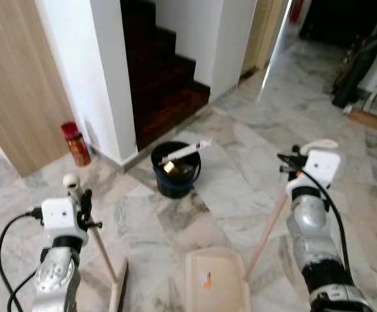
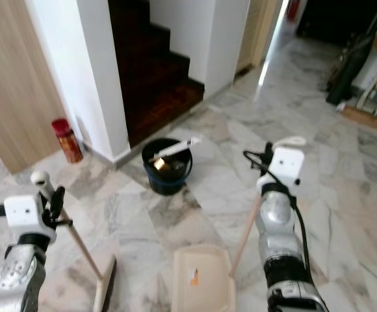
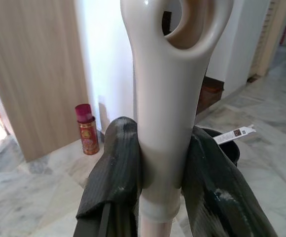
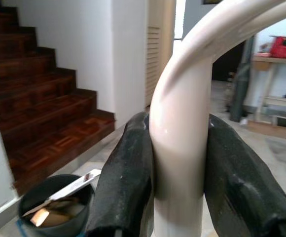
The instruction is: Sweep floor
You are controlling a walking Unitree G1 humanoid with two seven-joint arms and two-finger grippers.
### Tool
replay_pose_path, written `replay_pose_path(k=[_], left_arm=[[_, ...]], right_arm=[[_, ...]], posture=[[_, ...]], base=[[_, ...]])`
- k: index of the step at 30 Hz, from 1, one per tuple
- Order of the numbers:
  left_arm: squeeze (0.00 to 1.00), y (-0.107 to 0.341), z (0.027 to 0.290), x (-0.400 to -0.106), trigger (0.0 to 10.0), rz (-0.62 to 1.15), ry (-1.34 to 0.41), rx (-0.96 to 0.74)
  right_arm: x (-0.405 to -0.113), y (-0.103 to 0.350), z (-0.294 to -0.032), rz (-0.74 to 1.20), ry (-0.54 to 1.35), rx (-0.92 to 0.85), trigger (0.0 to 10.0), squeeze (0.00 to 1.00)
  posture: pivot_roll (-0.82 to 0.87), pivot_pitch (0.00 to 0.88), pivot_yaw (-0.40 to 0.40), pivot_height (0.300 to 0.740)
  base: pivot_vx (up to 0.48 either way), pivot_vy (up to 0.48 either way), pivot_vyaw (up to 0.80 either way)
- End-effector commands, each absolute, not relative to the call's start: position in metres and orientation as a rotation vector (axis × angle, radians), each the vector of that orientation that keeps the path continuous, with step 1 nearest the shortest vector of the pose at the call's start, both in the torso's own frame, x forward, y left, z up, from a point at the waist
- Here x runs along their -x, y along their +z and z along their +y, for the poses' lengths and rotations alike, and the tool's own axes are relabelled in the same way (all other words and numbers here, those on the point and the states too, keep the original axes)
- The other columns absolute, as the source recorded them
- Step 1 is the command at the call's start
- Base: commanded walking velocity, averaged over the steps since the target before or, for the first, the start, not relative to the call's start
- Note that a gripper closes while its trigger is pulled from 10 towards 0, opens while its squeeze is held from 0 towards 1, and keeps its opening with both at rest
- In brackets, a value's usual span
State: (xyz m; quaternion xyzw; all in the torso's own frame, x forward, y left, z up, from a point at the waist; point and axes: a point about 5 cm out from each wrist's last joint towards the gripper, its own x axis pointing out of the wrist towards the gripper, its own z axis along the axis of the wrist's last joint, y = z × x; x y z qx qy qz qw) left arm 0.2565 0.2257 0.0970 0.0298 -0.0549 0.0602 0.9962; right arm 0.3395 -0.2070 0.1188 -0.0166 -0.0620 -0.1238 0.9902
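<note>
My left gripper (image 3: 158, 187) is shut on the cream handle of a broom (image 1: 99, 247), whose head (image 1: 117, 292) rests on the marble floor at the lower left. My right gripper (image 4: 175, 173) is shut on the looped cream handle of a dustpan (image 1: 270, 227). The dustpan's cream tray (image 1: 216, 281) sits on the floor between my arms, with a small orange scrap (image 1: 207, 281) in it. A dark bucket (image 1: 175, 169) with paper and rubbish inside stands a little ahead of the tray.
A white pillar (image 1: 107, 71) and dark wooden stairs (image 1: 159, 78) rise ahead. A red canister (image 1: 76, 143) stands by the wooden panel at the left. Dark equipment and a rack (image 1: 364, 71) stand at the far right. Open marble floor (image 1: 253, 149) spreads ahead to the right.
</note>
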Motion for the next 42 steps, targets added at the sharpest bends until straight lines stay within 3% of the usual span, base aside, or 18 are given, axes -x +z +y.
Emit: replay_pose_path(k=[1,35,42], left_arm=[[0.00,0.103,0.223,-0.260,10.0,-0.138,0.105,-0.072],[0.00,0.102,0.225,-0.259,10.0,-0.119,0.136,-0.080],[0.00,0.100,0.225,-0.259,10.0,-0.100,0.139,-0.081]], right_arm=[[-0.345,0.135,-0.208,-0.193,-0.246,0.039,10.0,0.00],[-0.348,0.135,-0.201,-0.180,-0.195,0.017,10.0,0.00],[-0.348,0.132,-0.194,-0.173,-0.154,0.006,10.0,0.00]], posture=[[0.13,0.004,-0.062,0.740],[0.14,0.042,-0.071,0.740],[0.14,0.038,-0.070,0.740]], base=[[0.000,0.000,0.77],[0.000,0.000,0.77],[0.000,0.000,0.00]])
